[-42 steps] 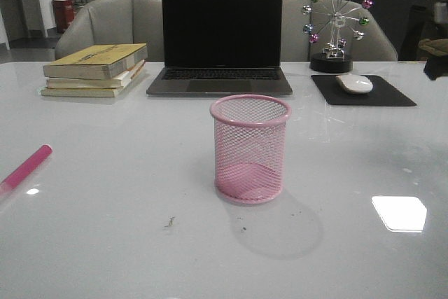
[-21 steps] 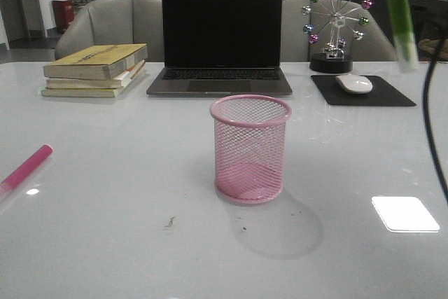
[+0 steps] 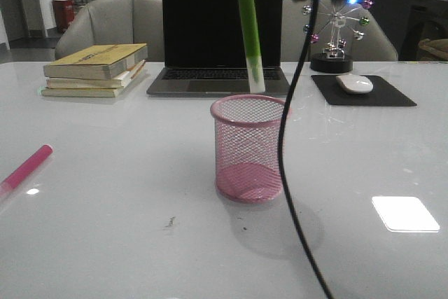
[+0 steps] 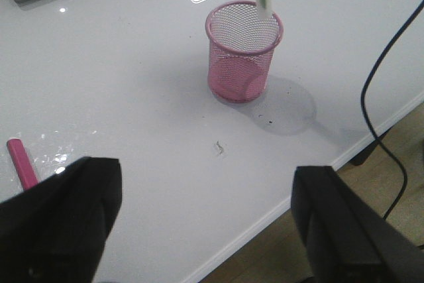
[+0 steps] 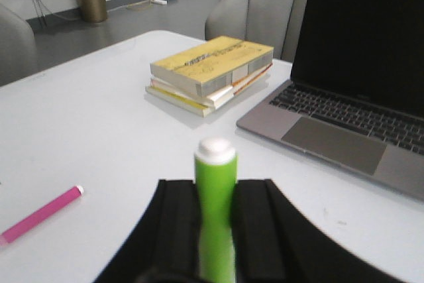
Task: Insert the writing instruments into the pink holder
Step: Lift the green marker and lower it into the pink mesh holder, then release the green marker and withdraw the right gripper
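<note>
White tabletop [image 3: 105,194]: one green pen [image 3: 250,40] hangs near-upright, tip down over one pink holder [image 3: 250,148], clamped by the right gripper [image 5: 216,217]; one pink pen [image 3: 24,169] lies flat; left gripper [image 4: 205,230] spread apart.

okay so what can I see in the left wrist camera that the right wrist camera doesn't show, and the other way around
Only the left wrist view shows the cylindrical pink wire-mesh pen cup, the lime green marker's tip hanging just above its rim, a black cable and the table's near edge.

Only the right wrist view shows the right gripper clamped on that marker, the stack of yellow-covered books and the screen of the open grey laptop, of which the left wrist view catches only a corner.

Both show the lime green marker, the pink-magenta marker lying flat, and the glossy white table.
</note>
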`<state>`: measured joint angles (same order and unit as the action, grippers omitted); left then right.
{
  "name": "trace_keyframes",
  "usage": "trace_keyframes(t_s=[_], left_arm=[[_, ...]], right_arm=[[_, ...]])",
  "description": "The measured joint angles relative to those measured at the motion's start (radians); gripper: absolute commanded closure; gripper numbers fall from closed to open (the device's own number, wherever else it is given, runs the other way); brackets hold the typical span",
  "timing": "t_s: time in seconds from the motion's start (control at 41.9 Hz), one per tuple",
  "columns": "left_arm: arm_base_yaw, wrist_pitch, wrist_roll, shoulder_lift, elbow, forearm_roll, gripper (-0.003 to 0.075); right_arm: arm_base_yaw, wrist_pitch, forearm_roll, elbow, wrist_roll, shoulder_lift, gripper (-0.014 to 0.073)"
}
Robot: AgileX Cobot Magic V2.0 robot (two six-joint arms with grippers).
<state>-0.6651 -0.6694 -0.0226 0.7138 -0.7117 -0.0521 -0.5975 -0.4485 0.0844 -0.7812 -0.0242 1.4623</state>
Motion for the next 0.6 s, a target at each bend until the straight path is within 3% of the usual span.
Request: trace_keyframes(t_s=[0.119, 0.358, 0.597], left_arm=[[0.000, 0.000, 0.000, 0.000, 0.000, 0.000, 0.0139], [0.000, 0.000, 0.000, 0.000, 0.000, 0.000, 0.0139], [0.000, 0.000, 0.000, 0.000, 0.000, 0.000, 0.0139]], right_arm=[[-0.002, -0.002, 0.000, 0.000, 0.000, 0.090, 0.0452], [-0.002, 0.029, 0.000, 0.000, 0.000, 0.162, 0.0113], [-0.002, 0.119, 0.000, 0.000, -0.004, 0.046, 0.0109]])
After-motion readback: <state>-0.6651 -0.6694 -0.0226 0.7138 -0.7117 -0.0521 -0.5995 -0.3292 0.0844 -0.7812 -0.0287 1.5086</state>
